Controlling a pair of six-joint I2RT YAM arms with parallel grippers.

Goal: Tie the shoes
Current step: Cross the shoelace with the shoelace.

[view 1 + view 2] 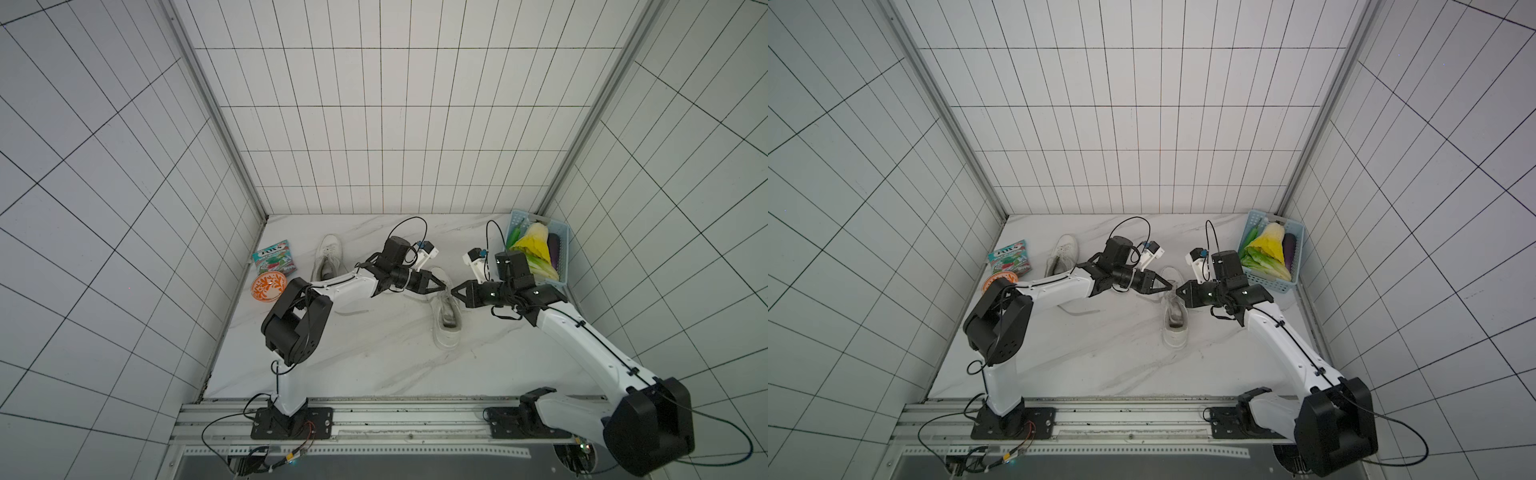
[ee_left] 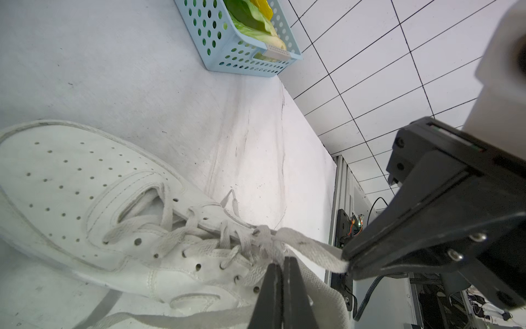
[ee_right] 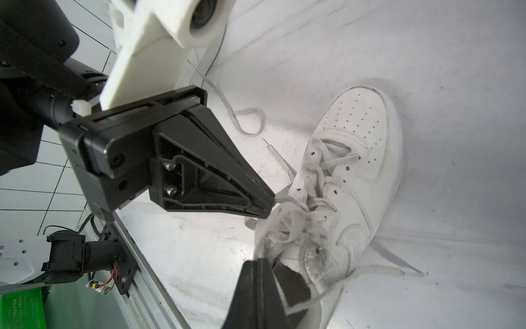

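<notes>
White shoe (image 1: 446, 316): lying mid-desk (image 1: 374, 353), toe pointing towards the back wall, under my two pincer tips.
Left pincer (image 1: 448, 285): clamping shut on the laces (image 2: 310, 245) by the knot.
Right pincer (image 1: 455, 289): pinching a strand of the same laces, closed.
Second shoe (image 1: 328, 257): sitting well apart; my left arm (image 1: 345, 289) is crossing over its heel.
Nearby: orange bowl (image 1: 269, 286) and packet (image 1: 274, 258) are sitting beside that shoe.
Blue basket (image 2: 233, 57): holding a yellowish cabbage (image 1: 536, 245), green leaves (image 1: 540, 270) and an eggplant (image 1: 555, 249).
</notes>
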